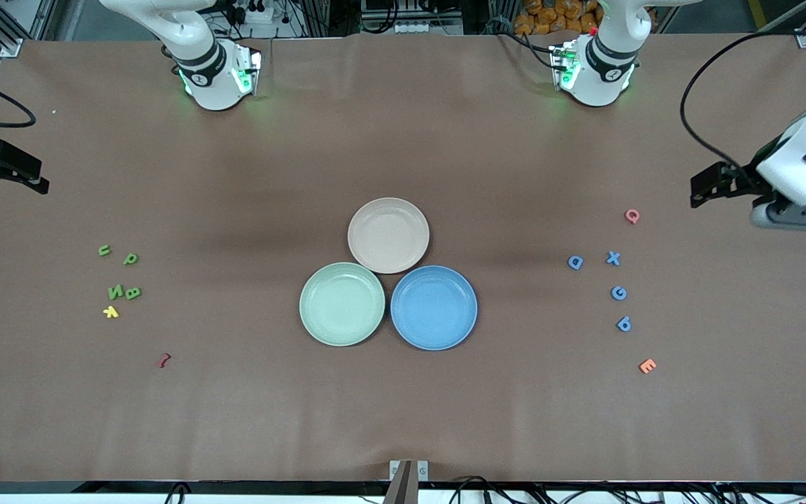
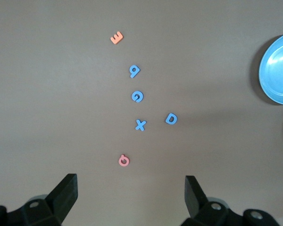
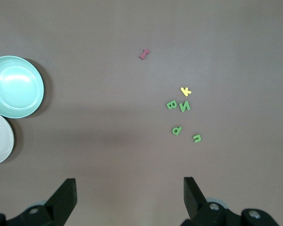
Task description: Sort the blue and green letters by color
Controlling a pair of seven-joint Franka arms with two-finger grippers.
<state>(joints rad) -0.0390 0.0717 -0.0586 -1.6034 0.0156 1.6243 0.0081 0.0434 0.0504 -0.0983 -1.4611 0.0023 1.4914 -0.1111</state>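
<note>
— While both arms hang raised at the table's two ends, how do the tools stand?

— Wide apart and empty, both. The left gripper (image 2: 131, 200) is up over the tabletop (image 1: 403, 140) near its left-arm edge; the right gripper (image 3: 129, 200) is over the right-arm edge.

— Room to move?

— Plenty: bare cloth surrounds each cluster. The blue letters (image 1: 613, 290) lie flat near the left-arm end, with a pink letter (image 1: 632, 215) and an orange letter (image 1: 647, 365) close by. The green letters (image 1: 119, 274) lie near the right-arm end, a yellow letter (image 1: 110, 312) just beside them and a dark red letter (image 1: 164, 360) nearer the front edge.

— And the middle?

— Three plates are bunched there: beige plate (image 1: 388, 234), green plate (image 1: 342, 304), blue plate (image 1: 434, 307).
</note>
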